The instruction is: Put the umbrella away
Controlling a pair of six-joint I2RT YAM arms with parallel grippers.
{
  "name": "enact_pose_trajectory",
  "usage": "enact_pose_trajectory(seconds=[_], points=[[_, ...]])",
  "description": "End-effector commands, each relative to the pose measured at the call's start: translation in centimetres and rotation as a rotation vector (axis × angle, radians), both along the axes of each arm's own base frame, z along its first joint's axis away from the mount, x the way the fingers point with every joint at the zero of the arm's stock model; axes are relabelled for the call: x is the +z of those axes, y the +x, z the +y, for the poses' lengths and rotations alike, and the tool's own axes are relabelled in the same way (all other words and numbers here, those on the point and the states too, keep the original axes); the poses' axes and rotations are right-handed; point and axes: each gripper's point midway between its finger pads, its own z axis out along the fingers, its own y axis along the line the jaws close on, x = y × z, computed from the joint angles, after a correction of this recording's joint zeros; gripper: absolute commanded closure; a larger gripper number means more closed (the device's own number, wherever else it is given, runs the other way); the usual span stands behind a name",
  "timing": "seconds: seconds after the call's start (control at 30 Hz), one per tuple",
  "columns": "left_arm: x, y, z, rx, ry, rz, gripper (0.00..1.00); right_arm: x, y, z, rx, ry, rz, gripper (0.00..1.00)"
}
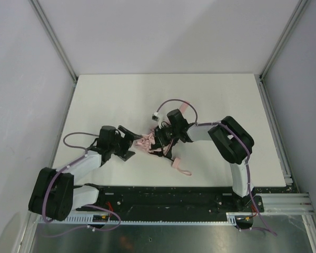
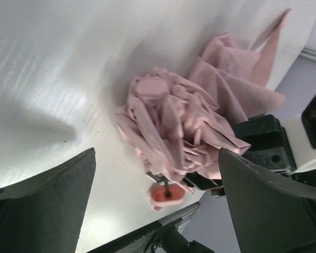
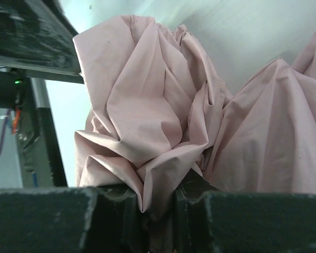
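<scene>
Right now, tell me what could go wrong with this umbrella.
The right tool pinches only a cloth fold of the umbrella, so it may slip free or tear. The left tool stands open, holding nothing; the loose bundle could spread. The loop trails on the table and might snag.

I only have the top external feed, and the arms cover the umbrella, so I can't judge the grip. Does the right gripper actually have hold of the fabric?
Observer: Yes. The right wrist view shows the right gripper shut on a fold of the umbrella.
Operator: And the left one?
Observer: The left gripper is wide open. Its fingers stand either side of the bunched fabric, gripping nothing.
Operator: Is the fabric wrapped tidy?
Observer: No. It is a loose crumpled bundle on the table, with a small round pink cap showing at its near edge.
</scene>
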Motion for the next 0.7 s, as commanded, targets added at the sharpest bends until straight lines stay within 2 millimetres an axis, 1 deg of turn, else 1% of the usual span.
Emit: enact_pose_trajectory(seconds=[0.0,0.1,0.17,0.3,0.37,0.43,0.5,0.6,0.67], points=[[-0.6,0.2,-1.6,0.001,-0.088,0.023,0.01,-7.7,-6.5,-5.4,0.006,-0.205,0.397,1.00],[-1.6,0.5,-2.7,0.006,-0.096,0.070,0.01,-7.5,-6.5,-5.3,0.007,-0.182,0.437,1.00],[-2.8,0.2,-3.2,0.023,-0.090,0.118,0.01,-7.2,-6.0,-5.0,0.008,-0.151,0.441,1.00],[-5.4,-1.1,-3.7,0.050,-0.062,0.211,0.02,-6.5,-5.5,-4.5,0.016,-0.113,0.479,1.00],[-6.5,-1.7,-3.6,0.062,-0.035,0.239,0.06,-5.9,-5.4,-4.1,0.025,-0.090,0.495,1.00],[-7.4,-2.0,-3.6,0.072,-0.010,0.255,0.13,-5.5,-5.2,-3.8,0.034,-0.076,0.500,1.00],[-7.9,-2.2,-3.4,0.081,0.014,0.254,0.23,-5.0,-5.2,-3.7,0.048,-0.069,0.507,1.00],[-8.3,-1.9,-2.4,0.100,0.073,0.216,0.43,-4.4,-5.2,-3.6,0.065,-0.060,0.515,1.00],[-8.6,-2.0,-2.0,0.099,0.094,0.203,0.61,-3.7,-5.1,-3.3,0.079,-0.051,0.506,1.00]])
